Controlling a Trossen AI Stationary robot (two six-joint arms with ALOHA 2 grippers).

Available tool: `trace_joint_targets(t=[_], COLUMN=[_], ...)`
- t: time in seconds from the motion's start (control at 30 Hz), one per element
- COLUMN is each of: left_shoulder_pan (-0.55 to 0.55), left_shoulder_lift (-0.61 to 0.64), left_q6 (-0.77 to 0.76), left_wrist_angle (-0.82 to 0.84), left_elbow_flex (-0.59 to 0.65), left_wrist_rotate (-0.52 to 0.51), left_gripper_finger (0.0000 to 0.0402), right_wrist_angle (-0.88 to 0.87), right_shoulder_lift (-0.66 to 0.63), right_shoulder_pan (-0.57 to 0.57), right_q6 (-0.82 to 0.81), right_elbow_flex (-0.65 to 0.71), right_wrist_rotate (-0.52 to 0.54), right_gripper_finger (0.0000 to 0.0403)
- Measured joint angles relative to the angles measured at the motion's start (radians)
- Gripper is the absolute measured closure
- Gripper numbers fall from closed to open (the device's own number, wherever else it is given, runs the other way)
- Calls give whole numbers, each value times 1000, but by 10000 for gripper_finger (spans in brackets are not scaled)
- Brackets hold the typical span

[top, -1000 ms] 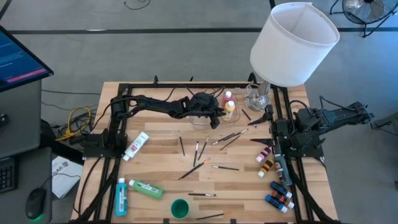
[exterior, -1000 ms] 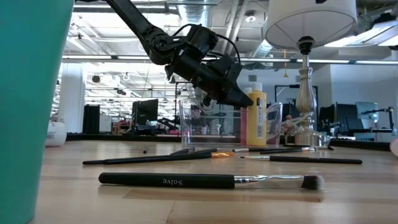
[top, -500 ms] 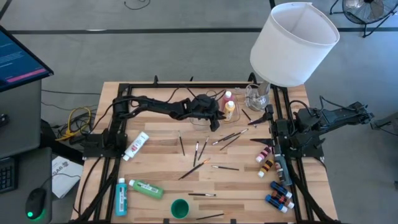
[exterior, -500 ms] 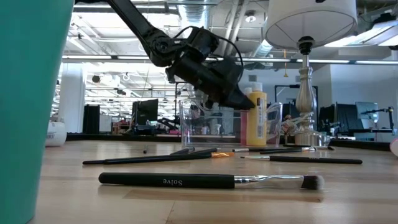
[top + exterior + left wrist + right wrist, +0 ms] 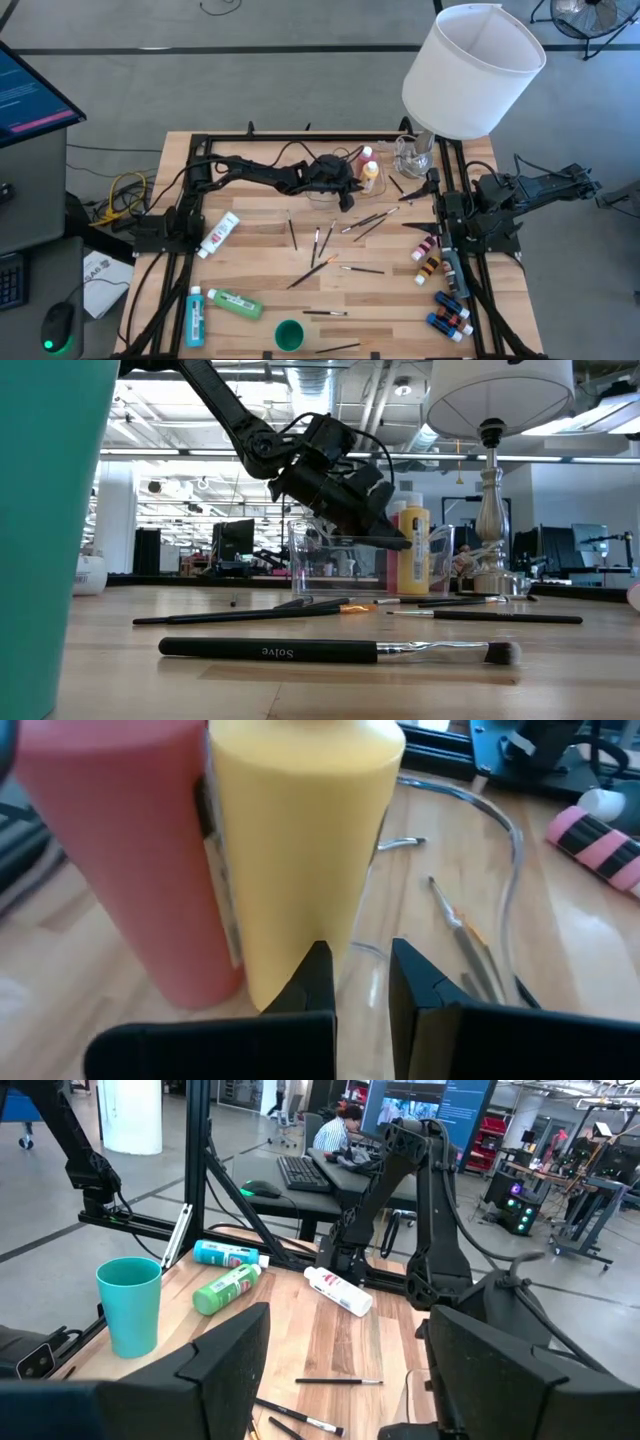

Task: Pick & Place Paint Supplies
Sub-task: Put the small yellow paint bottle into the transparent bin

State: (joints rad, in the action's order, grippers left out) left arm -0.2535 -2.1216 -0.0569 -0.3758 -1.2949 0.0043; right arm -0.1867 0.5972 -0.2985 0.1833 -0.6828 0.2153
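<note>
A yellow paint bottle (image 5: 300,840) and a pinkish-red one (image 5: 130,860) stand upright side by side at the table's far middle, inside a clear plastic tray (image 5: 340,565). My left gripper (image 5: 357,982) is shut and slants down at the tray's rim, close in front of the yellow bottle's (image 5: 412,550) lower part; I see nothing between its fingers. Thin dark-handled brushes (image 5: 330,245) lie scattered on the table's middle. My right gripper (image 5: 345,1330) hangs open and empty above the table's right side. My left gripper has its shut fingers (image 5: 318,982) just in front of the yellow bottle's lower side (image 5: 290,970), coming slantwise from the table's left and above. Whether they touch the bottle or the tray's rim, I cannot tell.
A lamp with a big white shade (image 5: 470,70) stands at the far right, a glass (image 5: 412,155) by its foot. A teal cup (image 5: 289,335), a green bottle (image 5: 235,303), a blue one (image 5: 195,315) and a white tube (image 5: 220,235) lie near left; small bottles (image 5: 445,300) lie at the right.
My left gripper has sunk a little toward the clear tray and the yellow bottle, staying shut. The bottles and brushes have kept their places.
</note>
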Motion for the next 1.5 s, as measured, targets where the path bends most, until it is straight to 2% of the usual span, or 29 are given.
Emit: trace_joint_targets(t=[0.37, 0.77, 1.13, 1.5], left_shoulder_pan=[0, 26, 83, 152], left_shoulder_lift=[0, 50, 315, 604], left_q6=[4, 38, 76, 4], left_wrist_angle=[-15, 113, 340, 328], left_elbow_flex=[-1, -1, 9, 260], left_wrist_rotate=[-13, -100, -139, -139], left_gripper_finger=[401, 401, 401, 400], right_wrist_angle=[0, -18, -19, -14], right_shoulder_lift=[0, 1, 16, 32], right_shoulder_pan=[0, 0, 0, 1], right_q6=[0, -17, -27, -35], right_elbow_flex=[0, 0, 0, 0], right_wrist_rotate=[0, 0, 0, 0], right_gripper_finger=[135, 135, 135, 135])
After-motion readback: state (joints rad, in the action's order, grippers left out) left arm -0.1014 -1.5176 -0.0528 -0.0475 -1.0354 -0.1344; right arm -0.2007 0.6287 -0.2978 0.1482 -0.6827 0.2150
